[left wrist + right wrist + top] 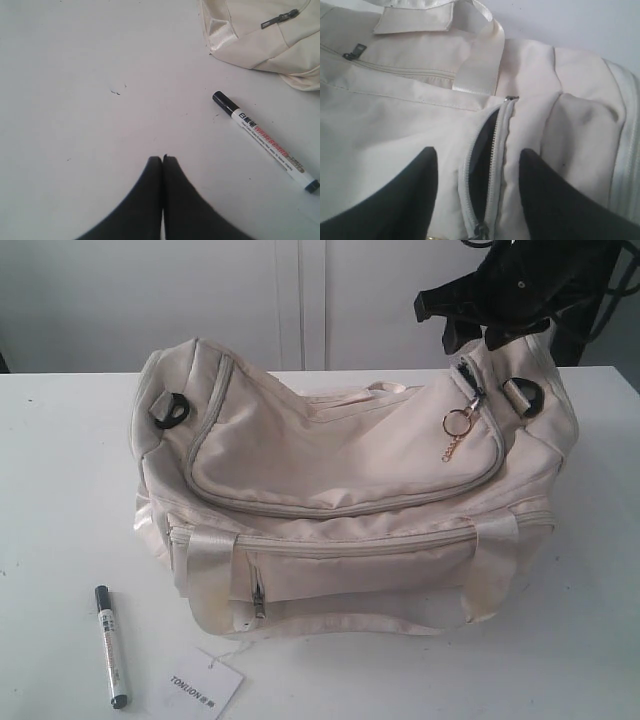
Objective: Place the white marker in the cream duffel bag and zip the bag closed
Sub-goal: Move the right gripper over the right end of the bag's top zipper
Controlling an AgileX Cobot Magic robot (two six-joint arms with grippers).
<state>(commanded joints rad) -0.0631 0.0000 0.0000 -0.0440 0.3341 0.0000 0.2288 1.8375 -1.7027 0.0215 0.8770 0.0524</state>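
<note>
Your white counter (60,490) backs onto a pale wall (100,300). The cream duffel bag (340,460) sits mid-counter. The white marker (111,646) lies before its left end, beside a paper tag (203,685). Your left gripper (162,159) is closed well above the counter. Your right gripper (477,151) is spread open over the bag's part-open zip (492,145).
</note>
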